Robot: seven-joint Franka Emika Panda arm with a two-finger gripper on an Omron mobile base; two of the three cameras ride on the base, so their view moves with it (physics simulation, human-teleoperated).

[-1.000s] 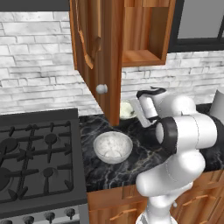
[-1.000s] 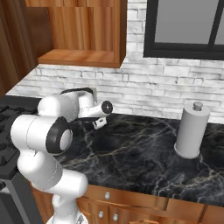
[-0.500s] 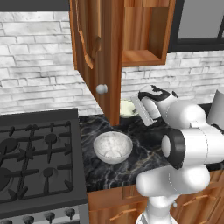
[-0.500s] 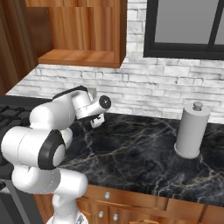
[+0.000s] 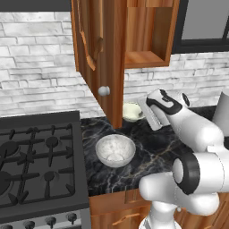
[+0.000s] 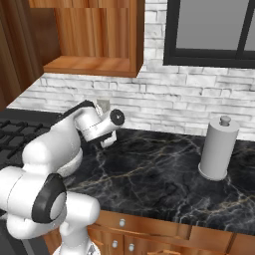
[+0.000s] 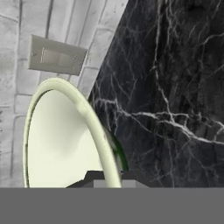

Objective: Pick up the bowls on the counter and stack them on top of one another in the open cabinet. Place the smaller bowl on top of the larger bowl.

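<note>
Status check, with places given relative to the open cabinet. Its lower shelf looks bare in both base views, so nothing is stacked yet. The larger bowl, speckled grey-white, sits untouched on the counter in front of and below the cabinet door's knob, beside the gas stove. The smaller bowl, cream, is at the back of the counter almost directly under the cabinet, close to the brick wall. The gripper is right at that bowl; in the hand view the smaller bowl's rim runs down to the two fingertips at the bottom of the frame, with a wall outlet plate behind it. The jaws are drawn fully narrow, and they appear to be pinched on that rim, though the contact point itself is cut off at the frame edge, so the hold is probable rather than confirmed. I cannot tell whether the bowl is lifted off the stone. Judgement: early stage. Going for the small bowl first means it must be parked in the cabinet, or the large bowl placed before it; both placements and the stacking remain. A paper towel holder stands well off to the right of the cabinet, out of the way.
</note>
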